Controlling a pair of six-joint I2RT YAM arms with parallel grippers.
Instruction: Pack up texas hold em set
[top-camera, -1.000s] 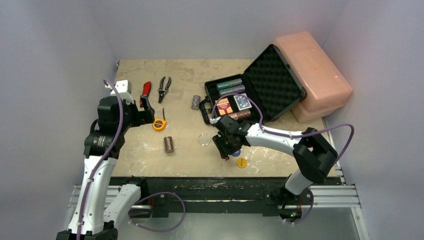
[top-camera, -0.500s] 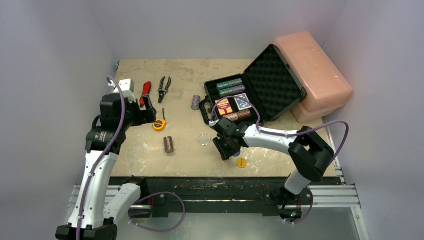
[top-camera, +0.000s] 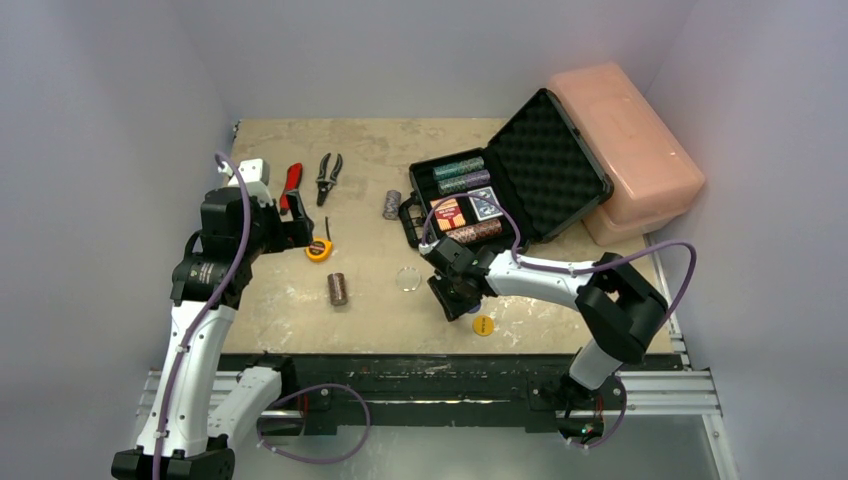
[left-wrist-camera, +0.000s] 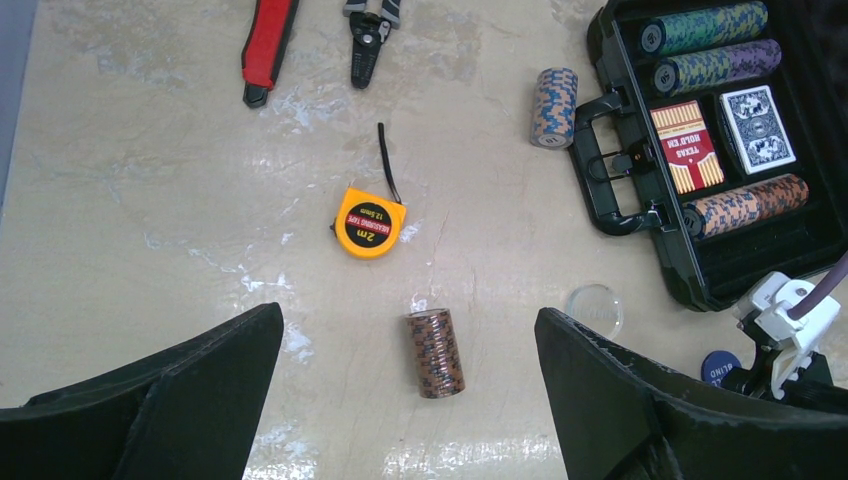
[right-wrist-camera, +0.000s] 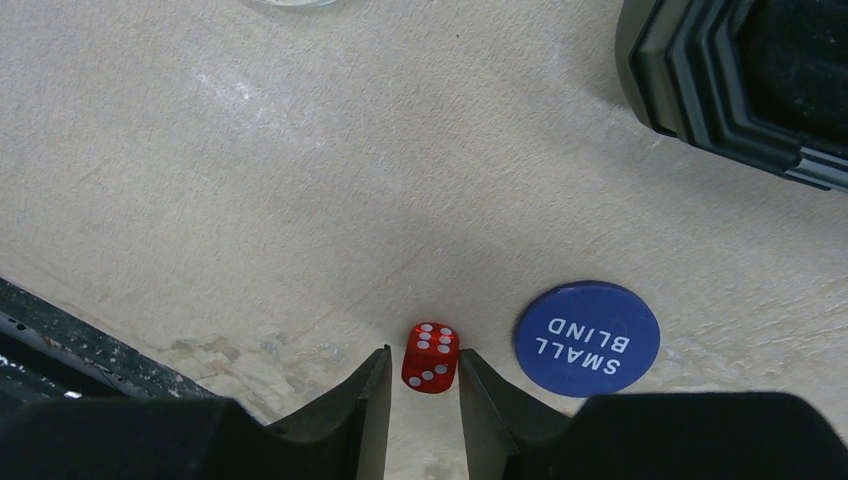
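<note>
jaws of the left gripper (left-wrist-camera: 405, 335) stood spread wide above the tabletop's (left-wrist-camera: 150, 200) left side. the right gripper (right-wrist-camera: 422, 375) had its jaws narrowly flanking the red die (right-wrist-camera: 431, 356) near the near edge; actual grip unclear. blue button (right-wrist-camera: 587, 338) lay just right; the briefcase (top-camera: 535, 165) sat open, far right.

you're looking at a beige, marbled tabletop (top-camera: 370, 150) closed in at the back and on both sides by plain, pale grey walls (top-camera: 400, 50). the light is soft and even, leaving only faint shadows on the mottled pattern. along the near edge you'll see a black strip and then a silver metal rail (top-camera: 680, 385), with a flat grey surface (top-camera: 500, 450) below it.
</note>
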